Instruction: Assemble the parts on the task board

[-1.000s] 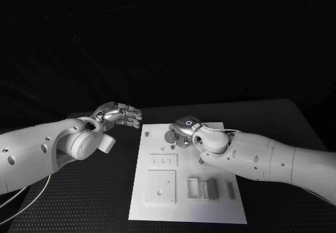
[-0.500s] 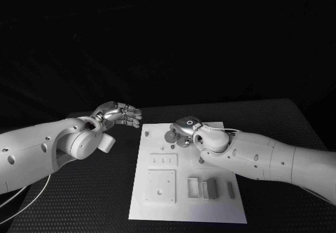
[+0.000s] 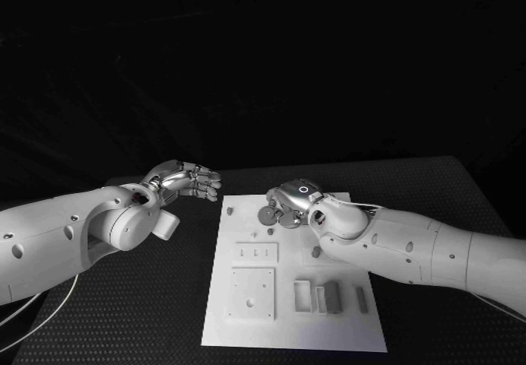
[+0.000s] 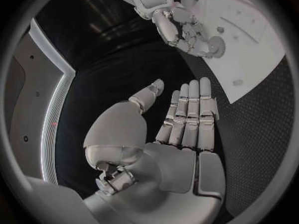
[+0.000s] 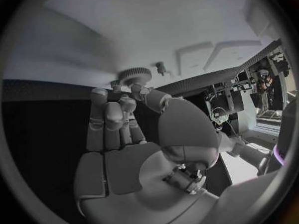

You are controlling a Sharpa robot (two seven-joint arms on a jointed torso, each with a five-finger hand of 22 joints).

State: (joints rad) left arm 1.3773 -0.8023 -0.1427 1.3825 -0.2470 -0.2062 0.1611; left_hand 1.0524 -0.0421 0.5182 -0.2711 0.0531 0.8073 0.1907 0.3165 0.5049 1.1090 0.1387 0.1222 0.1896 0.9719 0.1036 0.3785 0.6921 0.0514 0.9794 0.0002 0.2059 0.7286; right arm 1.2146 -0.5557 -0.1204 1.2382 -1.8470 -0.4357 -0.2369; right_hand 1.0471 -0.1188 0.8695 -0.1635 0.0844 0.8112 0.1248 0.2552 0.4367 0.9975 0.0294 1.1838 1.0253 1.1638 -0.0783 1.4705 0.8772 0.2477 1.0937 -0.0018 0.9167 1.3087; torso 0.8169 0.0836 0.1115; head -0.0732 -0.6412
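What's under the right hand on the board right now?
The right hand has a toothed gear lying by its fingertips at the far end of the task board. A small peg stands nearby; the board directly beneath is covered.

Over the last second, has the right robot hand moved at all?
Yes, slightly. The right robot hand has edged to the right over the white board, and its forearm has shifted along with it.
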